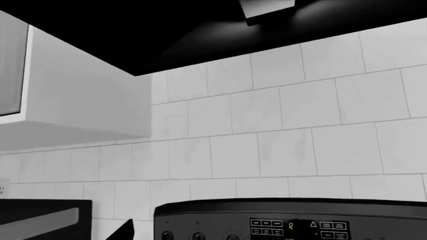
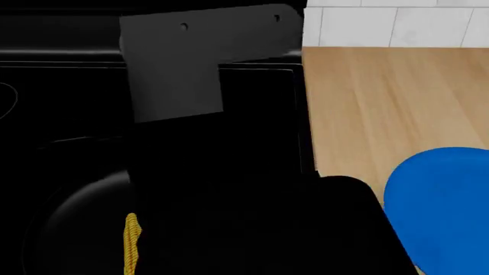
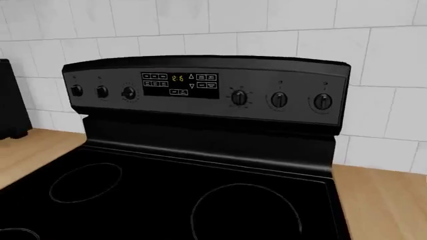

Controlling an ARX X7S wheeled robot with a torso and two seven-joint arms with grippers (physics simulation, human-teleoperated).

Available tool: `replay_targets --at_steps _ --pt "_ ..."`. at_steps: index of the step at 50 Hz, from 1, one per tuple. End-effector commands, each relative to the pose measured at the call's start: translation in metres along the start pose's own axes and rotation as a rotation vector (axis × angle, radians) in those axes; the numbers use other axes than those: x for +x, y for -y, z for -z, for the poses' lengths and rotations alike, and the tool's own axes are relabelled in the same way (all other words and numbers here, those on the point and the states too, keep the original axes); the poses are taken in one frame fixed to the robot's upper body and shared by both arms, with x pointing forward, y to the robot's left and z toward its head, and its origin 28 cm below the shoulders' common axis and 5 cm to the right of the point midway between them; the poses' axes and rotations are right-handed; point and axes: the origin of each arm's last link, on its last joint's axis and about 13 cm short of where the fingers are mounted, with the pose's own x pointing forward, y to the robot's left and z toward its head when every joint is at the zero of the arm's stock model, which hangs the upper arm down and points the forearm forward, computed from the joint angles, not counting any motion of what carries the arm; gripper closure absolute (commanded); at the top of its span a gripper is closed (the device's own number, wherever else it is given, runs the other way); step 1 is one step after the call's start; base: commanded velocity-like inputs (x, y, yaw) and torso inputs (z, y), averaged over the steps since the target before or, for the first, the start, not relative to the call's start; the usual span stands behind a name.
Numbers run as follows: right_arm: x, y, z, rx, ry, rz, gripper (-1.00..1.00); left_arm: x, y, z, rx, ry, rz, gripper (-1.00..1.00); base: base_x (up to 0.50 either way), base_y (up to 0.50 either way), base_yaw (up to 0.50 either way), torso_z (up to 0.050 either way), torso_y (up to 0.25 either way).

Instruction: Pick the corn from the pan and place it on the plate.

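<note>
Corn (image 2: 132, 243) sits in the pan (image 2: 73, 229) on the stove (image 3: 200, 200), mostly hidden by the arm, blue plate (image 2: 443, 212) waiting on the counter (image 2: 367, 114); one gripper visible.

Two surfaces carry everything here: a black glass-top stove (image 3: 200, 200) and a light wood desk (image 2: 382, 109) butted right up against its side. In the head view the pan (image 2: 84, 223) sits on the stovetop, dark and hard to separate from the black glass around it. The blue plate (image 2: 443, 206) lies flat on the desk, partly cut off by the frame edge. In the right wrist view, thin burner rings (image 3: 243, 212) mark the glass, wood runs along both sides of the stove, and white wall tile (image 3: 373, 60) rises behind. One end effector is in view to place things against.
</note>
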Motion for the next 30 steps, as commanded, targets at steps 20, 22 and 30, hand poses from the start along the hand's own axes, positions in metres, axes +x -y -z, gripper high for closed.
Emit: replay_targets --at_steps 20,22,30 --pt "0.013 -0.023 0.029 0.038 -0.28 0.044 -1.0 0.005 -0.002 0.016 -0.041 -0.059 -0.009 -1.0 0.0 0.0 0.0 0.0 0.0" --pt "0.013 -0.024 0.029 0.039 -0.284 0.037 -1.0 0.005 -0.003 0.017 -0.041 -0.061 -0.011 -1.0 0.0 0.0 0.0 0.0 0.0" --pt "0.014 -0.027 0.035 0.037 -0.322 0.016 -1.0 0.006 -0.004 0.019 -0.04 -0.066 -0.018 -1.0 0.0 0.0 0.0 0.0 0.0"
